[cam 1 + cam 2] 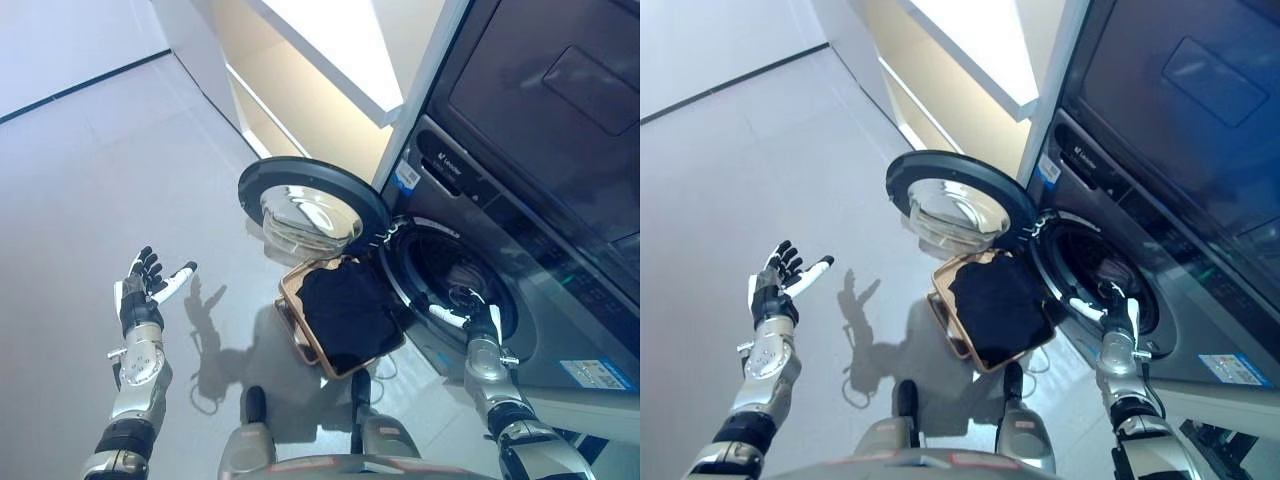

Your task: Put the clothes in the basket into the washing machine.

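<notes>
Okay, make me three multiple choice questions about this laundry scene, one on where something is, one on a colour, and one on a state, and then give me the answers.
1. Where is the basket?
A. On the floor in front of the washing machine's opening
B. On top of the machine
C. In the left hand

2. What colour are the clothes in the basket?
A. White
B. Black
C. Red

3. How is the washing machine door?
A. Shut
B. Swung wide open
C. Taken off and lying flat

Answers:
1 A, it sits on the floor below the open door.
2 B, a dark black heap fills it.
3 B, the round door stands out to the left, with the drum visible.
</notes>
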You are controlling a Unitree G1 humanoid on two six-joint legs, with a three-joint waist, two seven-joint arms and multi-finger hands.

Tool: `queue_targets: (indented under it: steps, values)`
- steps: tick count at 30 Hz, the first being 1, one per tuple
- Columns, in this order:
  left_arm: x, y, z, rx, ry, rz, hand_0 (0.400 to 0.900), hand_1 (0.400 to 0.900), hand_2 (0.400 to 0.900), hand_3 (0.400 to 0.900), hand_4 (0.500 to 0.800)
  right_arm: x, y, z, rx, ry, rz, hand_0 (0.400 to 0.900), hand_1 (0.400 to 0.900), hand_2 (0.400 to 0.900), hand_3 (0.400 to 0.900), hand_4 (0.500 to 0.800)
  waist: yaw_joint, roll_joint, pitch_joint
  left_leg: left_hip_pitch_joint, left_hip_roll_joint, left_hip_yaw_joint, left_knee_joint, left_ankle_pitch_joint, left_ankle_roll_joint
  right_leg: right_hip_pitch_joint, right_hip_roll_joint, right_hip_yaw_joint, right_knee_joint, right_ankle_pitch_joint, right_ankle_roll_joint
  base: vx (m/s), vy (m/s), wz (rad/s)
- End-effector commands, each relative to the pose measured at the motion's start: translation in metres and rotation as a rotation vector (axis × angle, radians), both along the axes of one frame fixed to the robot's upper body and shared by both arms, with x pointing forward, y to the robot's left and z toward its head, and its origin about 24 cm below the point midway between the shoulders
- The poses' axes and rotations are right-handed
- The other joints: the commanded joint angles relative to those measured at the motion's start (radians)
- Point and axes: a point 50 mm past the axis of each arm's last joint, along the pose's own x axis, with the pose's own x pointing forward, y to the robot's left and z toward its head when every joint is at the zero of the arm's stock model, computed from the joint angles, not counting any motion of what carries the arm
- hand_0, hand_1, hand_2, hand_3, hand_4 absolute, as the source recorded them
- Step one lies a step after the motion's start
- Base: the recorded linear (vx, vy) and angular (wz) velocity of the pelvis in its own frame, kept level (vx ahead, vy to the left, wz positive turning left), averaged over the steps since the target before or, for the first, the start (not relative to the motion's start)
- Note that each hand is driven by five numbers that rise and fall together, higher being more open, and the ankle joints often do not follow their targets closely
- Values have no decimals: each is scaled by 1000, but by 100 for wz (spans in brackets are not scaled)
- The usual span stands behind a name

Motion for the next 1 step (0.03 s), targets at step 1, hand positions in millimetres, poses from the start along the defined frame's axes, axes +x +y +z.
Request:
queue_targets:
  steps: [1]
  values:
    - [4, 14, 21, 75, -96, 33, 900, 900, 900, 900, 800, 18, -9, 24, -58, -118, 23, 900, 900, 900, 900, 800, 7, 13, -64, -25, 50, -39, 123, -84, -17, -43, -41, 6, 102, -5, 56, 37, 4, -4]
